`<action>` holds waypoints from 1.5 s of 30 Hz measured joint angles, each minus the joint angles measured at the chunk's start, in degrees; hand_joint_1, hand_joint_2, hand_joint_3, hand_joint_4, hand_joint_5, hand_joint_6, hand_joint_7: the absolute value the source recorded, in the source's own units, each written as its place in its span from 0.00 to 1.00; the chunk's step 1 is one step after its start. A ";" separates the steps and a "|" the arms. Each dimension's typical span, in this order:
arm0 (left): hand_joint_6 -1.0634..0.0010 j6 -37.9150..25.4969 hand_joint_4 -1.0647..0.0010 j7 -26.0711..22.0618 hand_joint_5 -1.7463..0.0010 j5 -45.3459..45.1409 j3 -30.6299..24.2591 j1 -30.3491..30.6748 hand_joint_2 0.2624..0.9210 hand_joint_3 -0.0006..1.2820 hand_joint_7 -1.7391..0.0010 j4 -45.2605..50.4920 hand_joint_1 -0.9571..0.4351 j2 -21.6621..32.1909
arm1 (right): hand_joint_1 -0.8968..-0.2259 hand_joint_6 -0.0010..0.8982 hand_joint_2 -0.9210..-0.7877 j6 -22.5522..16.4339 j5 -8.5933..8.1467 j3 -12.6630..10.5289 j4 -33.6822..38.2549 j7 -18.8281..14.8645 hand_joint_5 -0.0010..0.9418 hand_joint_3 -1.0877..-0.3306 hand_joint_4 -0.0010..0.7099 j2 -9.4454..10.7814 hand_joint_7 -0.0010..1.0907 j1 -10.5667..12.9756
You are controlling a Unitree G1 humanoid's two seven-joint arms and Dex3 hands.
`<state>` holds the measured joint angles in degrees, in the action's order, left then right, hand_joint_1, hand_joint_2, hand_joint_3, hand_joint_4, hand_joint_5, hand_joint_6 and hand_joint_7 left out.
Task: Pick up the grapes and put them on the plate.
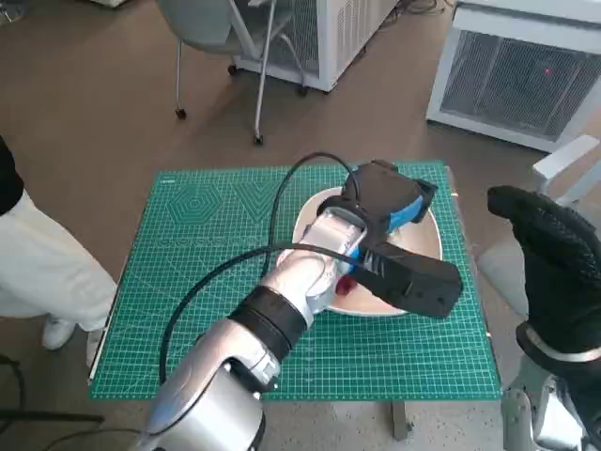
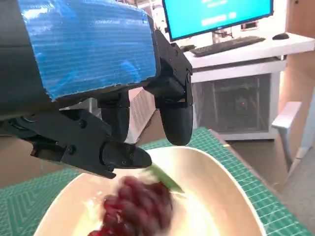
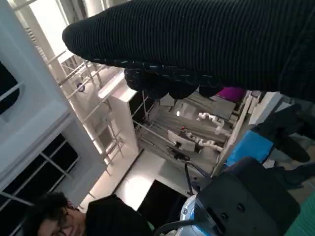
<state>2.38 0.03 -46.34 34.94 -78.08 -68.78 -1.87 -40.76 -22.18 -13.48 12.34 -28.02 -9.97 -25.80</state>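
At the far left of the head view a person in pale trousers stands beside the tabletop, one light shoe showing on the brown floor. A green cutting mat covers the tabletop, and on its right half sits the cream plate. The left arm crosses the mat from the near edge, a black cable looping over it, and the left hand with its blue-taped back hangs right over the plate. From the camera behind that hand, the black fingers hang apart above the plate with nothing clasped between them. The grapes, a blurred dark-red bunch with a green stem, lie in the plate just under the lowest finger; whether that finger touches the stem cannot be told. In the head view only a bit of red peeps out beneath the hand. Beyond the tabletop stand a chair on castors and white cabinets with grilles. At the right, off the mat's edge, the right hand in its black knitted glove is raised beside the tabletop, well apart from the plate, holding nothing; its fingers look to lie loosely together, though how far they are curled cannot be told. Its own camera shows the glove as a dark band, with the room below it.
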 measured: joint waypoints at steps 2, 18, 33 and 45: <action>0.56 0.28 0.65 0.16 0.08 0.22 -0.09 0.00 1.00 0.23 0.29 -0.14 0.69 0.20 | 0.27 0.32 0.00 -0.10 0.00 0.09 0.23 0.00 0.00 0.62 0.38 0.01 0.02 -0.03; 0.61 0.84 0.59 1.37 0.93 1.88 -0.11 0.08 1.00 0.26 0.99 -2.35 0.28 1.59 | 0.28 0.32 0.00 -1.24 -0.12 0.76 2.35 -0.02 0.00 0.62 0.38 0.13 0.02 -0.83; 0.68 21.11 0.75 5.47 1.00 20.77 -16.84 8.46 1.00 0.54 1.00 4.03 0.17 11.44 | 0.29 0.33 0.00 -2.04 -0.11 1.52 3.22 -0.01 0.00 0.62 0.38 1.06 0.02 -1.23; 0.80 26.94 0.91 -16.84 1.00 48.42 -34.59 17.70 1.00 0.57 0.98 8.35 0.17 13.03 | 0.33 0.32 0.00 -2.30 0.02 2.39 3.57 -0.01 0.00 0.61 0.38 1.54 0.01 -2.79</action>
<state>29.32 -16.81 2.08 0.35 -60.38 -60.42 11.16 -43.05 -22.16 -11.09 15.91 -28.03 -8.43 -28.60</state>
